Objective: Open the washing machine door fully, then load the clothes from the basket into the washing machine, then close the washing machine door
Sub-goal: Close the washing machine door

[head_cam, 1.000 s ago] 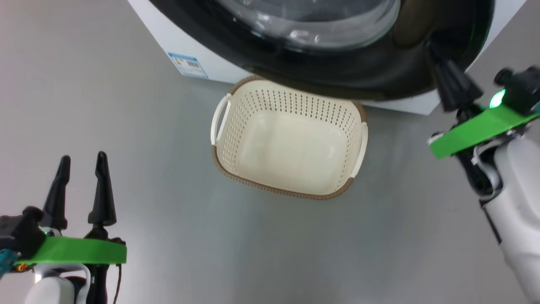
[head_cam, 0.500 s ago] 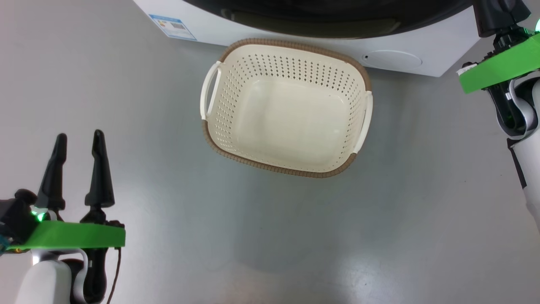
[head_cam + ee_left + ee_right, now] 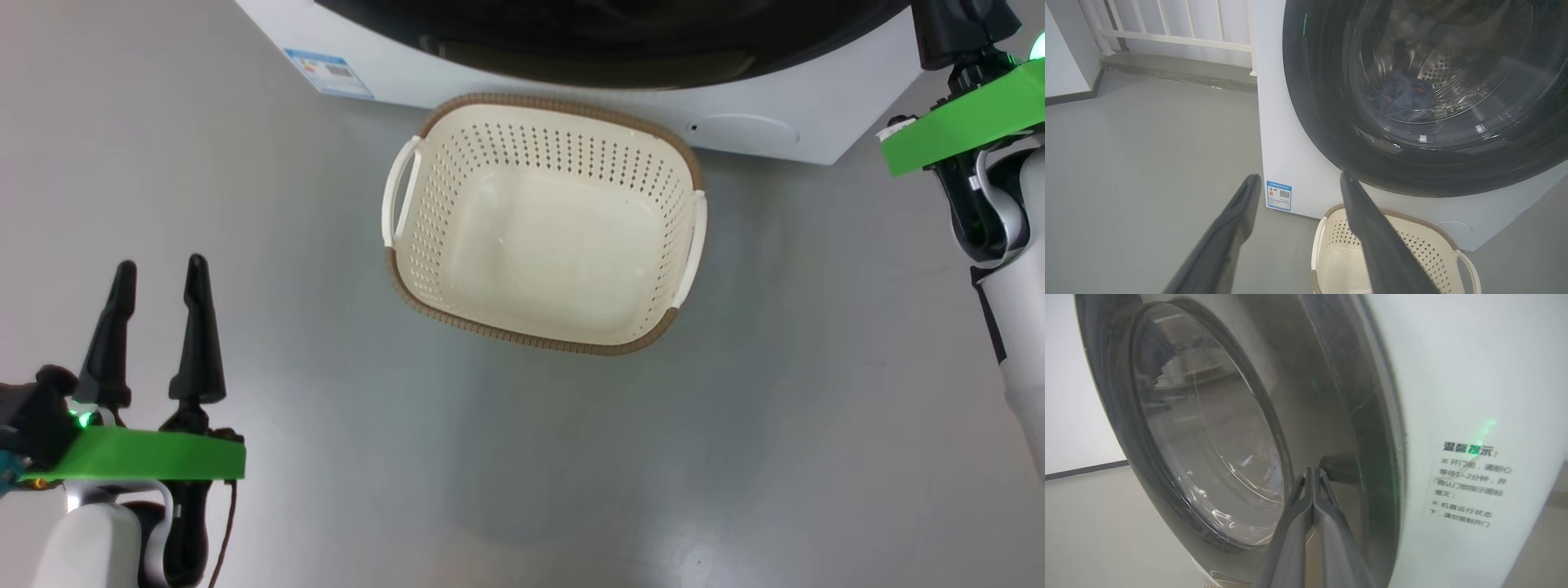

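Observation:
The cream basket (image 3: 433, 245) stands on the grey floor in front of the white washing machine (image 3: 490, 90), with nothing inside it. The glossy black washing machine door (image 3: 1323, 102) lies against the machine's front. Through its glass, dark blue clothes (image 3: 1406, 100) lie in the steel drum. My left gripper (image 3: 161, 263) hovers open at the lower left, well clear of the basket, and its fingers frame the machine's corner (image 3: 1299, 177). My right gripper (image 3: 1312, 470) is shut with nothing in it, its tips at a recess on the door's (image 3: 1208, 437) right edge.
A blue label (image 3: 329, 72) marks the machine's lower left corner, and a round cover (image 3: 743, 131) its lower right. A white railing (image 3: 1167, 36) on a low step runs behind the machine's left side. Printed text (image 3: 1474, 486) sits on the machine's front beside the door.
A second ago the door's glass bulged out above the basket with my right gripper at its edge; now the door lies back against the machine. The head view also shifted. My left gripper moved slightly.

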Robot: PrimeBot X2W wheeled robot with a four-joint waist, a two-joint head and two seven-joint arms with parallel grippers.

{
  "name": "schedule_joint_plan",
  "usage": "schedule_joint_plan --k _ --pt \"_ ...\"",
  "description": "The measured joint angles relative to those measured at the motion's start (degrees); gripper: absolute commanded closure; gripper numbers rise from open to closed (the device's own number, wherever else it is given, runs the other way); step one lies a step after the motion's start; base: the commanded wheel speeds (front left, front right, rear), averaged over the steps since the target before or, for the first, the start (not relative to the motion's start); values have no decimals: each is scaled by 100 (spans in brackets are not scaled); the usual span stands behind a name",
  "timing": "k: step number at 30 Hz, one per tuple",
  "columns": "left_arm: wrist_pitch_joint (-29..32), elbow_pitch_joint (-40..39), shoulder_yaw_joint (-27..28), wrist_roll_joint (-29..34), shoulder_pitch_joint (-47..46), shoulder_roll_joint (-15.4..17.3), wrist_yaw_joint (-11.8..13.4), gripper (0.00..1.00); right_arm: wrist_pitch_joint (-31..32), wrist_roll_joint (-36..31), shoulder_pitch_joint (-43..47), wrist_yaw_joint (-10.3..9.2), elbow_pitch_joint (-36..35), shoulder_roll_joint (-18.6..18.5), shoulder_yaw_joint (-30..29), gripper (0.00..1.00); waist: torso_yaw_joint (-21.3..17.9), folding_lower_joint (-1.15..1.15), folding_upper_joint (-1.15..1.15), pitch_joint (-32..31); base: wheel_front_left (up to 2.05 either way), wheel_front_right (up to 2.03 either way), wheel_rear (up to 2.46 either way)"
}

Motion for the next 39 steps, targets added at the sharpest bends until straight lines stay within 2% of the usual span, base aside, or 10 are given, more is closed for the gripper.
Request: schedule_joint_plan --k 4,5,7,9,19,39 --pt "1 48 -16 0 1 38 0 0 0 44 205 -9 -3 49 -30 100 -45 0 0 -169 0 0 0" --pt "0 49 -18 0 2 40 0 0 0 75 269 -9 -4 64 -29 78 -58 0 0 -219 0 0 0" --pt "0 48 -19 0 8 41 0 0 0 111 436 -10 -42 112 -19 52 -90 0 0 -334 0 0 0" --pt "0 58 -30 1 44 47 0 0 0 118 643 -10 -130 176 -12 0 -131 0 0 -459 0 0 0" --pt "0 149 -35 21 367 130 0 0 0 178 1636 -10 -495 407 -19 0 -411 0 0 -1092 0 0 0" --pt "1 47 -35 35 1141 123 0 0 1 219 3212 -30 -1059 636 -3 0 -1371 0 0 -2203 0 0 0"
